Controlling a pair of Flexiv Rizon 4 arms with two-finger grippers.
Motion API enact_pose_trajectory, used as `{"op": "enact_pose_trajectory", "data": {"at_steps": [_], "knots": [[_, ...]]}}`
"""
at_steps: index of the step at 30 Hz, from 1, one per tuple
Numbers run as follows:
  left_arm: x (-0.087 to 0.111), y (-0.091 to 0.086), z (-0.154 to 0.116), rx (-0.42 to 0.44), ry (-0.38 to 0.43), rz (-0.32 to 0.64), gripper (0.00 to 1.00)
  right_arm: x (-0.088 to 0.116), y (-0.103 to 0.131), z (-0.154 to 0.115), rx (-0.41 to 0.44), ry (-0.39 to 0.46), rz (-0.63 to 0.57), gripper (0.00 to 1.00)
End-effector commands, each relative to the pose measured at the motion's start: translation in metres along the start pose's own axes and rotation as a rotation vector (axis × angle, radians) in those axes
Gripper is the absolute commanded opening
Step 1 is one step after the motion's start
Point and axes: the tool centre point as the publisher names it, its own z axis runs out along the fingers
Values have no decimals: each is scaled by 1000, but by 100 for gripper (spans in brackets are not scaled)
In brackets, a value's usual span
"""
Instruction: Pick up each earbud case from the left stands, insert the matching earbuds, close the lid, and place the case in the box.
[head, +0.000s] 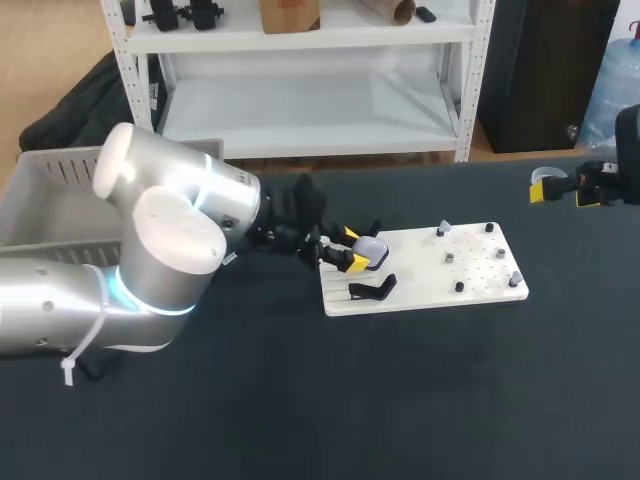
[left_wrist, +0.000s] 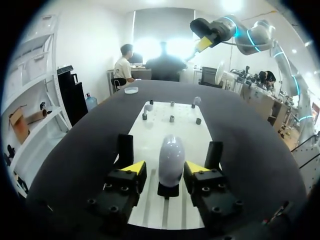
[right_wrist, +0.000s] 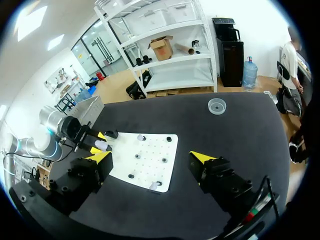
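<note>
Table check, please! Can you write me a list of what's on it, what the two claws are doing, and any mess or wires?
Surface: black table with a white board lying on it.
Job's things: pale earbud case upright on its holder at the board's left end. Another black stand nearby holds no case. The small pieces dotted over the rest of the board are short black and grey pegs, two with pale tops.
Clutter: one clear round dish on the table beyond the board.
Claws: left claw is half-open and closing, with a finger on each side of the case. Right claw is open above the table's far right, holding nothing.
Cables: thin black wire by the right claw.
Surroundings: grey box at the table's left.
</note>
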Motion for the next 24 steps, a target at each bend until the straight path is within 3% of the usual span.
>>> {"op": "enact_pose_trajectory", "data": {"at_steps": [1,12,15,17,19,23,24], "knots": [[0,3,5,12,0,2,48,0,0,0,-1,1,0,100],[3,4,8,24,-8,-7,44,0,0,0,-1,1,0,100],[4,4,8,28,-13,-12,34,0,0,0,-1,1,0,100],[5,4,8,27,-13,-12,22,0,0,0,-1,1,0,100],[4,4,6,28,-18,-10,20,0,0,0,-1,1,0,100],[2,2,4,29,-21,-4,0,0,0,0,-1,1,0,100],[2,1,3,32,-24,-5,0,0,0,0,-1,1,0,100]]}}
